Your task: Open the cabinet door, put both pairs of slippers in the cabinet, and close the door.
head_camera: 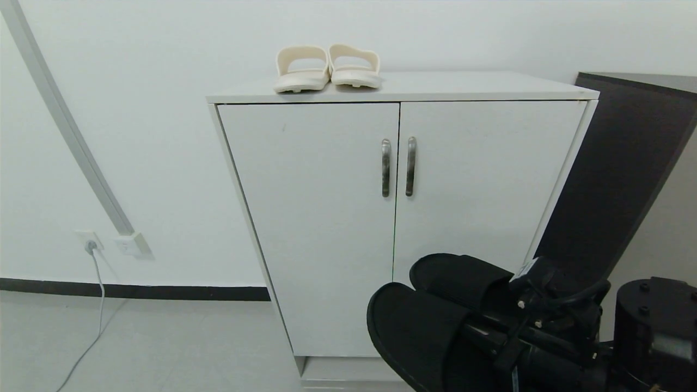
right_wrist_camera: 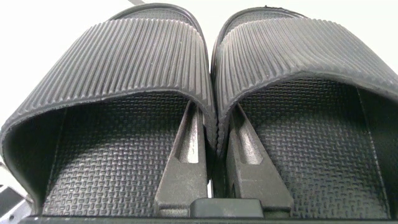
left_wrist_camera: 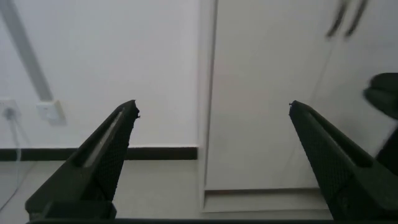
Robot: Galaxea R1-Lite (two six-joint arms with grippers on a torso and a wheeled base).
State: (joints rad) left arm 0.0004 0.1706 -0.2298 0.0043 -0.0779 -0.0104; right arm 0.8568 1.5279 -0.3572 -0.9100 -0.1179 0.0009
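The black slippers (head_camera: pixel 435 310) sit low in the head view, at about 5 o'clock, in front of the cabinet's (head_camera: pixel 463 84) lower right part and off the floor. They lie side by side with their toe ends towards the cabinet. The right gripper (head_camera: pixel 523 321) holds them from the heel side. In the right wrist view its 2 fingers (right_wrist_camera: pixel 186 155) go in under the ribbed straps, 1 into each slipper (right_wrist_camera: pixel 143 68). The fingers are drawn close together and pinch the 2 adjoining inner walls of the pair between them (right_wrist_camera: pixel 216 109).

The cream slippers (head_camera: pixel 326 68) rest on the cabinet top at about 12 o'clock. They stand side by side and touching, near the front edge, above the left door (head_camera: pixel 316 228).

Both the left door and the right door (head_camera: pixel 479 190) are closed and flush. The 2 upright metal handles (head_camera: pixel 385 167) (head_camera: pixel 410 166) stand just beside each other at the centre seam.

The left gripper (left_wrist_camera: pixel 213 106) has its 2 fingers spread wide apart with nothing between them. It faces the cabinet's left front corner (left_wrist_camera: pixel 208 93) and the wall beside it.

At about 8 o'clock of the cabinet, a wall socket (head_camera: pixel 90 239) carries a plug whose grey cable (head_camera: pixel 98 316) trails down to the floor. A grey conduit (head_camera: pixel 65 120) slants up the wall from there towards 11 o'clock. A dark panel (head_camera: pixel 626 174) stands at 3 o'clock, just beside the cabinet.
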